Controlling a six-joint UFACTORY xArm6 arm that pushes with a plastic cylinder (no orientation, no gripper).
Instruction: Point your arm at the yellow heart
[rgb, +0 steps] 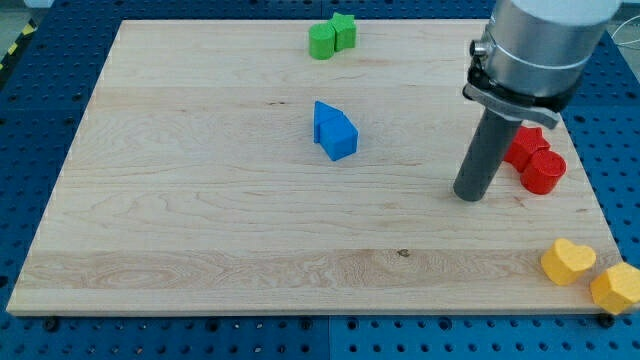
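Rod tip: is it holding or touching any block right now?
Nothing is held. My tip rests on bare board just left of the red blocks, apart from them, with the yellow heart further toward the view's bottom right.

The wooden board (200, 230) carries eight blocks in four colour pairs: two green blocks (331, 36), two blue blocks (334, 130), two red blocks (535, 160), and two yellow blocks, namely one heart (566, 261) and one other (617, 288).
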